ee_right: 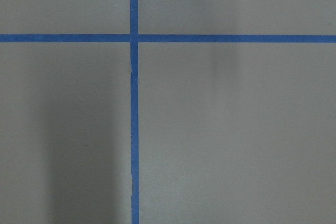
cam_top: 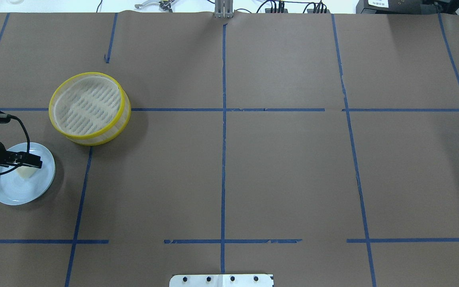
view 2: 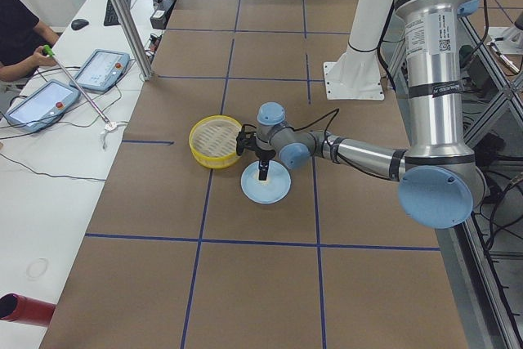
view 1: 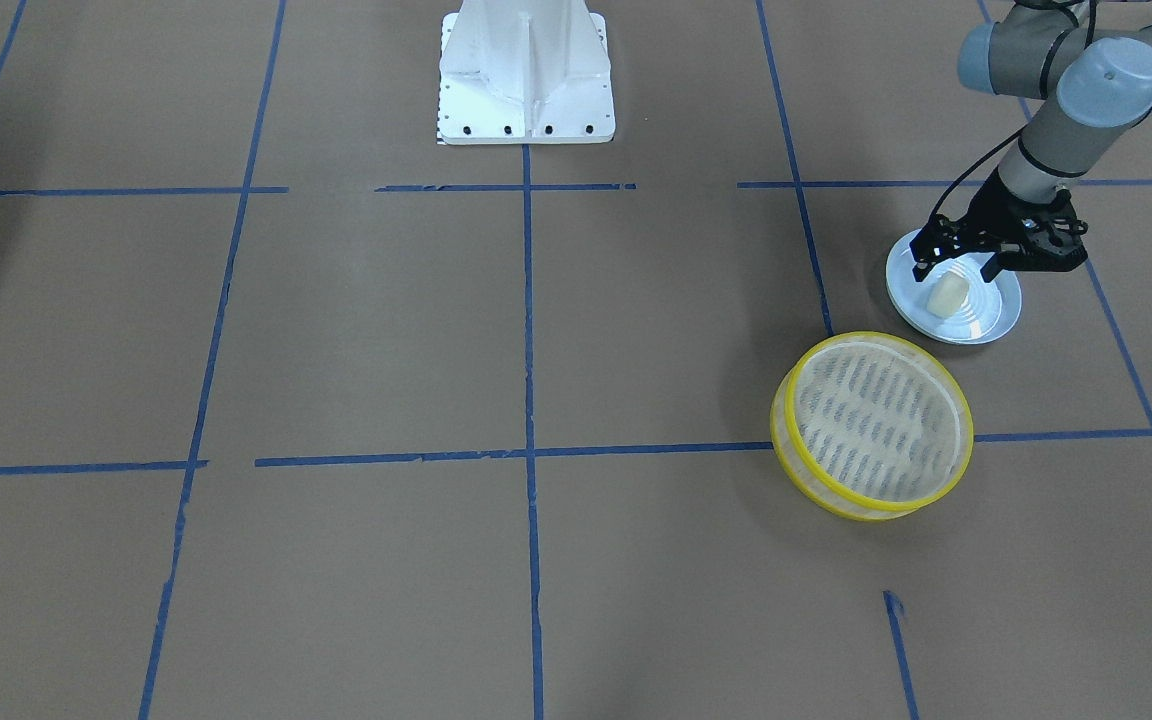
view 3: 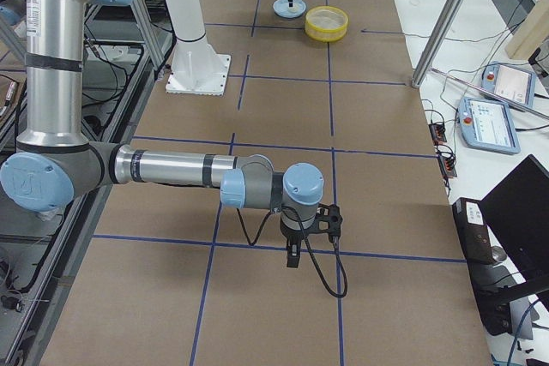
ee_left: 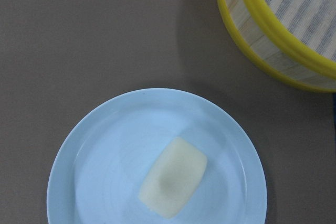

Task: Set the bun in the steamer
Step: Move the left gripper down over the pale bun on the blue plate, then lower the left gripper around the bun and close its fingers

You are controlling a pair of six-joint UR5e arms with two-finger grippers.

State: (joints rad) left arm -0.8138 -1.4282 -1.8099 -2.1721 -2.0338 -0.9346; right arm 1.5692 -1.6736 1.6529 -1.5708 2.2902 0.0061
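The cream-white bun (view 1: 948, 293) lies on a light-blue plate (view 1: 998, 320), also seen overhead (cam_top: 25, 172) and in the left wrist view (ee_left: 173, 177). The yellow-rimmed steamer (view 1: 779, 430) stands empty just beside the plate, farther from the robot (cam_top: 98, 138), and its wall shows at the top right of the left wrist view (ee_left: 262, 51). My left gripper (view 1: 958, 265) hangs open just above the bun, one finger on each side, not touching it. My right gripper (view 3: 293, 256) shows only in the exterior right view, pointing down over bare table; I cannot tell if it is open or shut.
The robot's white base (view 1: 526, 75) stands at the table's middle on the robot's side. Brown paper with blue tape lines (cam_top: 223, 159) covers the table. Operators' tablets (view 2: 102, 67) lie on the side bench beyond the far edge.
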